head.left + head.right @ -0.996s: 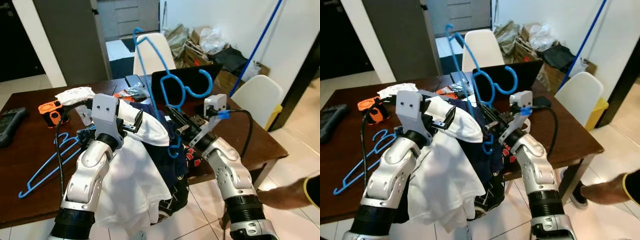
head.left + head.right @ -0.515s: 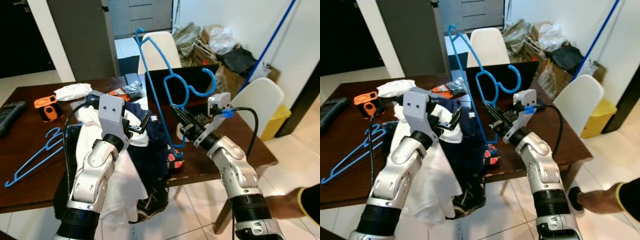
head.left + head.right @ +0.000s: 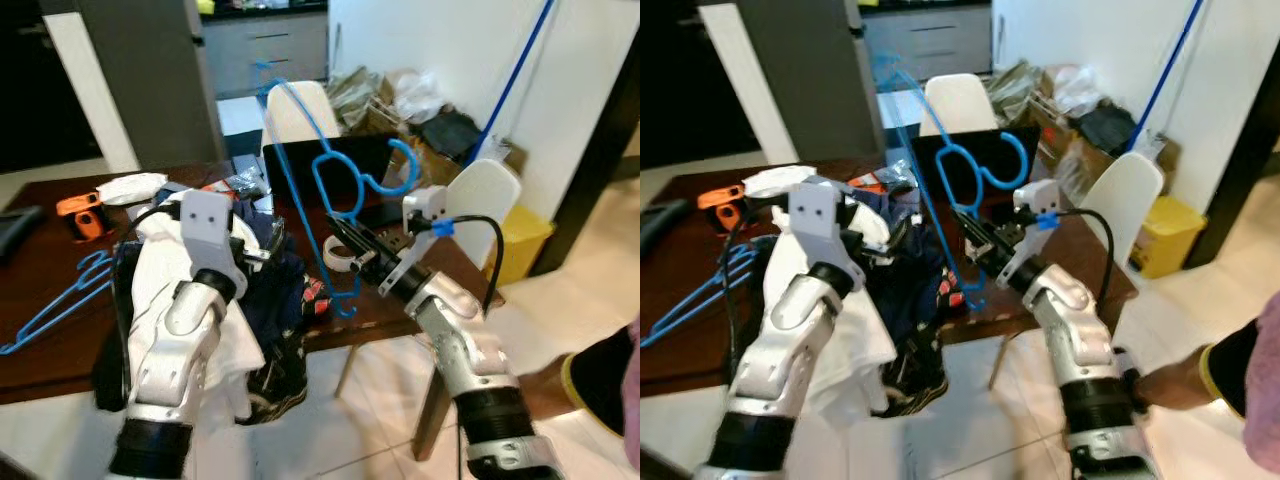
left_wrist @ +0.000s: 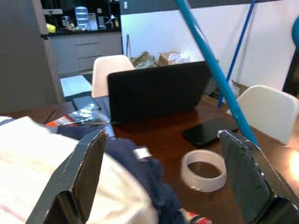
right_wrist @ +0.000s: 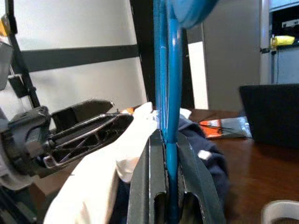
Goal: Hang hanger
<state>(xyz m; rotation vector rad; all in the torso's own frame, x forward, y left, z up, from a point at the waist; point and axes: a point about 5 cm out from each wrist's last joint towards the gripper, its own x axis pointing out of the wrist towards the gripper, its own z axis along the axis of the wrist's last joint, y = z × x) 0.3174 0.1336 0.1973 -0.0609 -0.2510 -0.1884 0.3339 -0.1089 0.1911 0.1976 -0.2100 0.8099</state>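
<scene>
so the dark wooden table (image 3: 60, 300) carries a heap of white and navy clothes (image 3: 250, 300), with the left gripper (image 4: 159, 179) spread wide above them, gripping nothing. beside it the right gripper (image 3: 345, 252) pinches the blue hanger (image 3: 340, 190) upright over the table edge. smaller, a tape roll (image 4: 204, 170) lies near the laptop (image 4: 156, 95).

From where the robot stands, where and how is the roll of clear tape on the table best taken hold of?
The tape roll lies flat on the brown table, its hole facing up, beside the black phone. Probably best to come from above, one finger inside the hole and one outside, pinching the wall. The left gripper, open and nearby, seems better placed; the right gripper holds the blue hanger.
</scene>
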